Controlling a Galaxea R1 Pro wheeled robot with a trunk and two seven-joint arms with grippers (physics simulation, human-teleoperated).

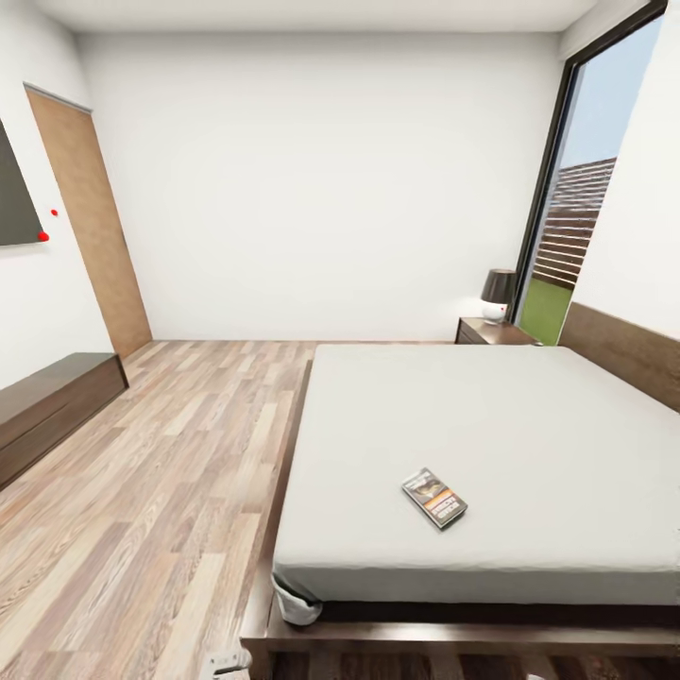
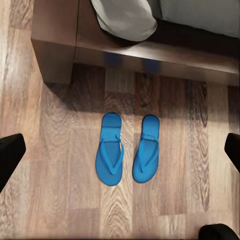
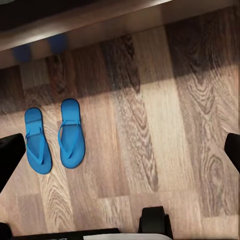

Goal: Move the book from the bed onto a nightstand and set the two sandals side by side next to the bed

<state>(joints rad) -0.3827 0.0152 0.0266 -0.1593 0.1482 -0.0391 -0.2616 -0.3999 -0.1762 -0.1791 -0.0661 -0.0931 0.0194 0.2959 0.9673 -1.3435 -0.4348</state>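
- My left pincer (image 2: 120, 165) hangs over the wood-plank floor (image 2: 55, 210) with its dark fingertips (image 2: 10, 152) showing at opposite edges of the left wrist view — spread wide, nothing between them.
- My right pincer (image 3: 120, 160) is the same: fingertips (image 3: 10, 157) far apart at the edges of the right wrist view, holding nothing, bare floor beneath.
- Under the left pincer the two sandals lie flat on the floor, side by side and parallel, with a narrow gap between them: one sandal (image 2: 109, 148) and the other sandal (image 2: 146, 148), both bright blue with straps up.
- In the right wrist view the same pair (image 3: 55, 135) sits off to one side, near one fingertip.
- Just beyond the sandals runs the dark brown frame of the bed (image 2: 150, 52); its glossy face carries faint blue reflections of them, and a rounded corner of the pale mattress (image 2: 125, 20) hangs over it.
- From the head camera, the bed (image 1: 491, 434) fills the right of the room, and the book (image 1: 434, 498) lies flat on the mattress near the foot edge — dark cover, orange band.
- The nightstand (image 1: 491, 332) stands at the far head corner of the bed, carrying a lamp (image 1: 498, 293) with a dark shade, beside the tall window (image 1: 576, 198).
- A long low dark cabinet (image 1: 47, 406) runs along the left wall, well apart from the bed.
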